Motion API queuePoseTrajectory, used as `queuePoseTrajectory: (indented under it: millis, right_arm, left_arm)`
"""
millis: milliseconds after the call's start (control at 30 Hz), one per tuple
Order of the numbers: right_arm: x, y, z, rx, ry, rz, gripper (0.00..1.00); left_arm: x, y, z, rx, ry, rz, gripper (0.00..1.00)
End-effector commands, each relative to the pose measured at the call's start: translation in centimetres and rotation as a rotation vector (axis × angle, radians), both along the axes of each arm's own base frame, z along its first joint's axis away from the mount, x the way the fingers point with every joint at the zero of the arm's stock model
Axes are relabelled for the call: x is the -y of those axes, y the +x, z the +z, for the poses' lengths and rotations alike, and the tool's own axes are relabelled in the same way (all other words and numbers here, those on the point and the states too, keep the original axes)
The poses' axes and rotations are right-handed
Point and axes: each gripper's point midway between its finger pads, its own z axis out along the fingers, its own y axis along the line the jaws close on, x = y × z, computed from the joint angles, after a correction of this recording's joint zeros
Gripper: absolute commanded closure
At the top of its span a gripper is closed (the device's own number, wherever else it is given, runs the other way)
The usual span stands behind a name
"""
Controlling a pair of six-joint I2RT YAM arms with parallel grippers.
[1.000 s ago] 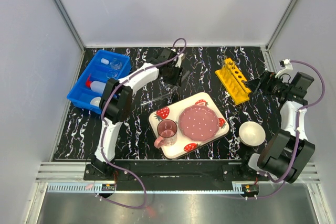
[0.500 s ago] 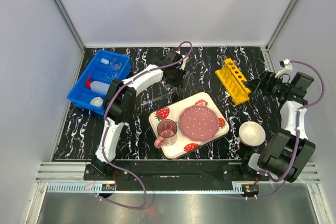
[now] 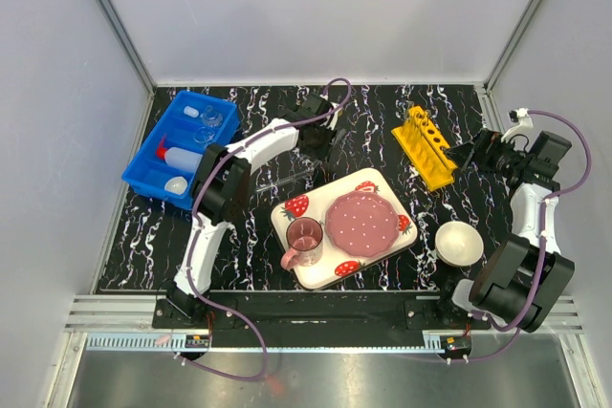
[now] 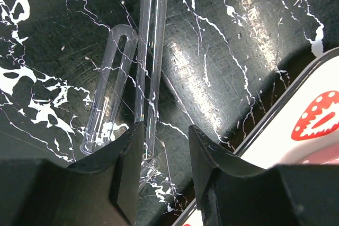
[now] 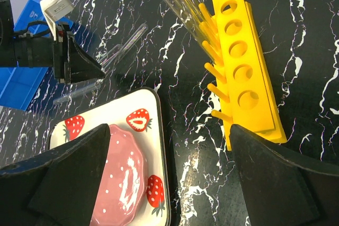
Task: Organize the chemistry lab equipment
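Left arm nudged over the last sec: wrist slid a bit toward the right edge, then more or less settled. Nothing on the desk [image 3: 239, 236] moved and the right arm didn't budge. So imo it's lining up a grab, nothing picked yet.

Left pincer [image 4: 164, 157] is partly open and empty, hanging over the loose glass. That's mid-desk, between the far edge and the strawberry tray [image 4: 318, 115]. The long clear tube [image 4: 152, 51] (maybe two side by side, can't tell) runs lengthwise away from the fingers. Its near end sits just inside the left finger [image 4: 130, 168], so closing would pinch across it. The short test tube [image 4: 108, 88] lies beside it, almost parallel, with its round end away from the pincer and its mouth toward it. From the top view their long axis slants from near-left to far-right.

Right pincer [image 5: 169, 183] is wide and empty, near the yellow rack [image 5: 249, 62] toward the far-right corner, w/ a couple of tubes [image 5: 183, 3] leaning on the rack's pegs.
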Motion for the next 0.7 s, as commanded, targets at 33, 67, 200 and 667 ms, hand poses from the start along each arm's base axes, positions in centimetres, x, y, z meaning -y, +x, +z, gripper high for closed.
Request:
queuePoseTrajectory:
  millis: [33,67,200,667]
  right_arm:
    - [0.1,0.3,0.9,0.042,-0.011,0.015,0.0]
    - [0.1,0.3,0.8,0.04,-0.01,0.015,0.0]
    - [0.1,0.3,0.8,0.038,-0.009,0.015,0.0]
    - [0.1,0.3,0.9,0.042,-0.009,0.014,0.0]
  left_arm:
    - [0.1,1.5,0.6,0.056,0.023,0.001,0.58]
    - [0.1,1.5,0.3,0.054,0.033,0.0,0.58]
    - [0.0,1.4,-0.2,0.045,0.041,-0.002,0.58]
    - [1.2,0.5,-1.2,0.024,0.045,-0.032,0.63]
